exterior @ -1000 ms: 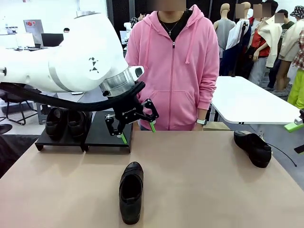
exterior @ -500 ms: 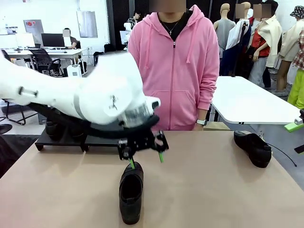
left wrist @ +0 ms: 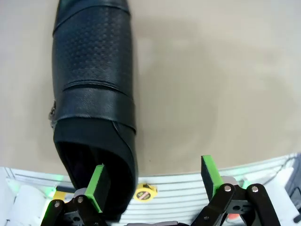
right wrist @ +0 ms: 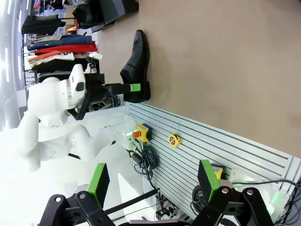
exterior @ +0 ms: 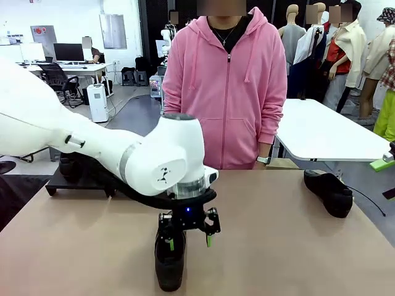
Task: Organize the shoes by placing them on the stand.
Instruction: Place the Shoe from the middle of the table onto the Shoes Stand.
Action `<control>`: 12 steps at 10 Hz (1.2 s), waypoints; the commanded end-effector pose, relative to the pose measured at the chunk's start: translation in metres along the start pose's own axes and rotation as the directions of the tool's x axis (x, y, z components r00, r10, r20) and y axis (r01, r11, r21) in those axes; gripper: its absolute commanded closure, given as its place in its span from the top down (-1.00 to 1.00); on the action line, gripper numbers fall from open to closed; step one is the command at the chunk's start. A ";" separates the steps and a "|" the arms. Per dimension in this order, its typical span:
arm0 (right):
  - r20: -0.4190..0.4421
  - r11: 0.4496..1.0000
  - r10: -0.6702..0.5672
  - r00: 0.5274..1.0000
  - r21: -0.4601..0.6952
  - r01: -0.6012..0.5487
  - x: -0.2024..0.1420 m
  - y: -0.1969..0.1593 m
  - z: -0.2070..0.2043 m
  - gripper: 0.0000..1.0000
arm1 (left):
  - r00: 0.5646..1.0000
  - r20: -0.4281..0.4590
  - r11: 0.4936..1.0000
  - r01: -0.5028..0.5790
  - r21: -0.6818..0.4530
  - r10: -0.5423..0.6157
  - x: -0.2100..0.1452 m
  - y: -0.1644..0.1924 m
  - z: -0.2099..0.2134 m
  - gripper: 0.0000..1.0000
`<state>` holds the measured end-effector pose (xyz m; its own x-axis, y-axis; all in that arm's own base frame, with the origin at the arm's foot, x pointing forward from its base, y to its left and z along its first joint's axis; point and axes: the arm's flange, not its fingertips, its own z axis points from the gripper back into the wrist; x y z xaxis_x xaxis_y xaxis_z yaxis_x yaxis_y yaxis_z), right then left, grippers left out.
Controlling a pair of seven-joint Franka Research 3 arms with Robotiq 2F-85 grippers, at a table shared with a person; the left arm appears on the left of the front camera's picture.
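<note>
Counter [exterior: 290, 246]: a brown top, with a person standing at its far side.
Left arm [exterior: 92, 154]: stretched from the stand's side out to the counter's middle.
Stand [exterior: 52, 185]: taken as the landmark. It is low and black and largely hidden behind the left arm. One dark shoe [exterior: 66, 168] is made out on it.
Centre shoe [exterior: 170, 265]: laid flat on the counter, well apart from the stand, to its right and nearer the robot.
Right-hand shoe [exterior: 330, 192]: set far to the stand's right, at about the stand's depth.
Long axis of the centre shoe: run from the robot's side towards the person, roughly square to the stand's front edge. By both wrist views the toe is pointed at the person, and the heel and opening are turned to the robot.
Left pincer [exterior: 190, 245]: released, the jaws spread wide over the centre shoe's heel end. Nothing is grasped.
Right pincer [right wrist: 152, 165]: released and empty, held high, well apart from the stand.
Pads: one green pad [left wrist: 98, 188] is seen against the heel opening, the other [left wrist: 210, 178] over bare counter beside the shoe. The shoe's side wall lies between them. Contact cannot be told.
Coming move: the shoe is offset to one side of the gap, with the jaws set across its long axis. A pinch on the heel wall is judged likely, and the left arm is by far the nearer.
</note>
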<state>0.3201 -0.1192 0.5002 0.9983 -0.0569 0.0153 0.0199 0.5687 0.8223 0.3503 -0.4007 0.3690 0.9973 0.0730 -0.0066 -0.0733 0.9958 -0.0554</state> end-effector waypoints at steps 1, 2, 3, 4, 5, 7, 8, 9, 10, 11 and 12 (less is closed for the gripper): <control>-0.006 1.000 -0.008 1.000 -0.004 0.008 -0.001 0.002 0.003 1.00 | 0.993 0.072 0.989 -0.101 0.111 0.093 0.007 -0.006 -0.020 1.00; -0.006 1.000 -0.008 1.000 -0.004 0.008 -0.001 0.002 0.003 1.00 | 0.995 0.045 0.988 -0.094 0.123 0.089 0.009 -0.008 -0.032 1.00; -0.006 1.000 -0.008 1.000 -0.004 0.008 -0.001 0.002 0.003 1.00 | 0.995 0.042 0.986 -0.099 0.131 0.095 0.009 -0.012 -0.039 1.00; -0.006 1.000 -0.008 1.000 -0.004 0.008 -0.001 0.002 0.003 1.00 | 0.995 0.040 0.986 -0.100 0.134 0.096 0.011 -0.013 -0.040 1.00; -0.006 1.000 -0.008 1.000 -0.004 0.008 -0.001 0.002 0.003 1.00 | 0.994 0.033 0.986 -0.106 0.129 0.102 0.011 -0.015 -0.039 1.00; -0.006 1.000 -0.008 1.000 -0.004 0.008 -0.001 0.002 0.003 1.00 | 0.994 0.024 0.986 -0.112 0.127 0.110 0.015 -0.011 -0.035 -1.00; -0.006 1.000 -0.008 1.000 -0.004 0.008 -0.001 0.002 0.003 1.00 | 0.992 0.026 0.984 -0.128 0.127 0.126 0.017 -0.010 -0.034 -1.00; -0.006 1.000 -0.008 1.000 -0.004 0.008 -0.001 0.002 0.003 1.00 | 0.992 0.021 0.985 -0.127 0.115 0.126 0.018 -0.008 -0.033 -1.00; -0.006 1.000 -0.008 1.000 -0.004 0.008 -0.001 0.002 0.003 1.00 | 0.992 0.024 0.985 -0.129 0.115 0.127 0.018 -0.008 -0.034 -1.00; -0.006 1.000 -0.008 1.000 -0.004 0.008 -0.001 0.002 0.003 1.00 | 0.992 0.023 0.985 -0.128 0.118 0.126 0.018 -0.008 -0.034 -1.00; -0.006 1.000 -0.008 1.000 -0.004 0.008 -0.001 0.002 0.003 1.00 | 0.992 0.023 0.985 -0.126 0.120 0.124 0.018 -0.008 -0.034 -1.00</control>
<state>0.3200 -0.1193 0.5002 0.9983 -0.0568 0.0149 0.0201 0.5685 0.8225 0.3711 -0.4087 0.3332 0.9836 0.1800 0.0115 -0.1804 0.9815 0.0646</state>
